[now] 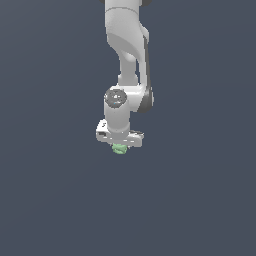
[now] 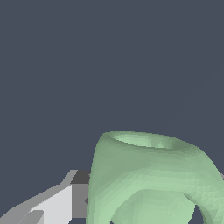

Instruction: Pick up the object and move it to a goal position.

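Object [image 2: 153, 179]: close to the wrist camera it is a pale green, matte lump with faceted, softly rounded walls, a shallow hollow rim on its upper end and a curved opening lower down, so it reads as a hollow, ring-like blob instead of a solid ball. What, if anything, sits inside the hollow cannot be told. One finger [image 2: 65, 203] of the gripper, a smooth white block with a grey bevel and a dark pad face, stands right against the green wall; only a sliver of grey shows at the far edge of the blob, so the other finger is hidden.

From the exterior view, the object [image 1: 119, 148] is a tiny green knob at about 6 o'clock of the white gripper [image 1: 120, 145], tucked between its short fingers, which are closed onto it and grasping it. Above, the smooth, glossy white arm [image 1: 125, 45] with rounded joints and a dark grey seam rises toward 12 o'clock. Behind everything lies a flat, featureless slate-blue background [image 1: 45, 200].
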